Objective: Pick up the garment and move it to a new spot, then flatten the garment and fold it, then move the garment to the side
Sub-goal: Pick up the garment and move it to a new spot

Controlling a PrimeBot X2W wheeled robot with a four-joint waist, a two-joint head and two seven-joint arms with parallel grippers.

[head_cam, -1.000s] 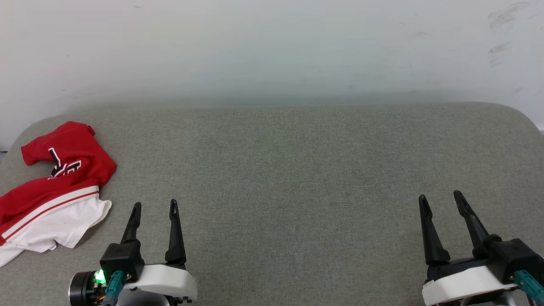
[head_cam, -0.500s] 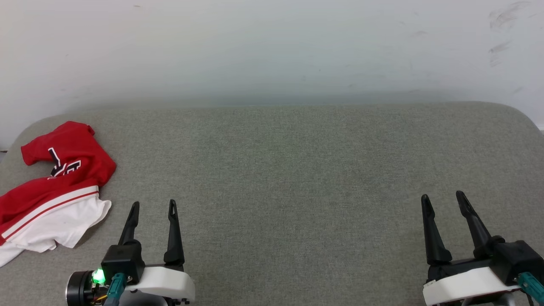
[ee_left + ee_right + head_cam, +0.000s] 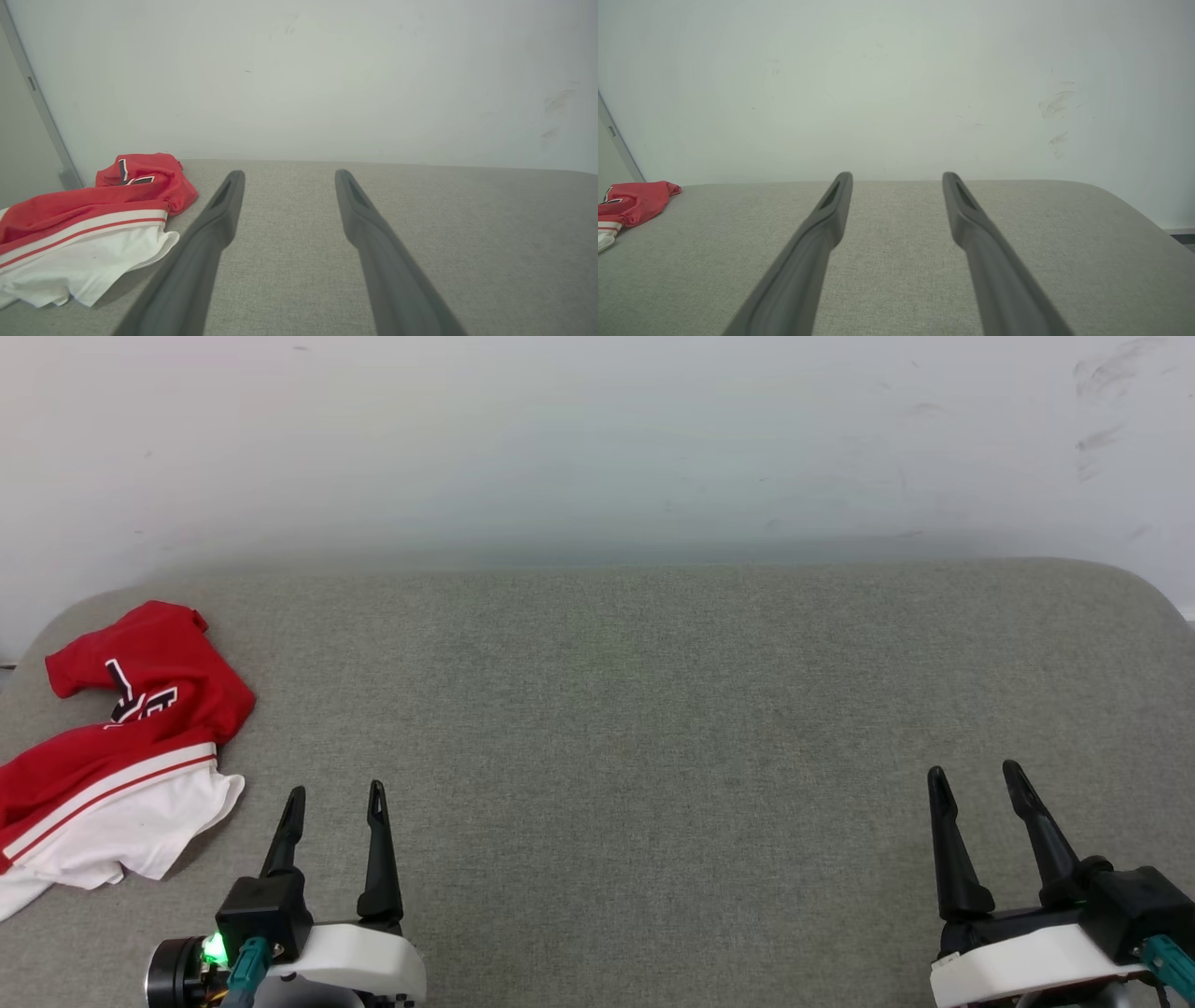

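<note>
Left end effector point(image 3: 336, 788), right end effector point(image 3: 973, 768), both spread, empty, one garment point(image 3: 121, 756), seemingly crumpled

soft red-and-white cloth garment point(image 3: 131, 728) on matt, coarse-woven grey fabric surface point(image 3: 653, 756)

Soft, even light fell over all three views, bright but not harsh. The pale wall point(image 3: 597, 439) took a faint blue-green cast near its base in the head view, and no glare broke it. Shadows on the grey bench point(image 3: 653, 709) were weak: a thin dark rim lay under the white edge of the garment point(image 3: 121, 747), and a hazy band sat along the bench's far edge. A small green light point(image 3: 217, 948) glowed sharp at the base of the left gripper point(image 3: 336, 791). In both wrist views the fingers point(image 3: 208, 242) blurred and smeared toward the bottom edge, out of focus, while the bench weave beyond was fairly crisp. The wall greyed off toward the right-hand corners.
</note>
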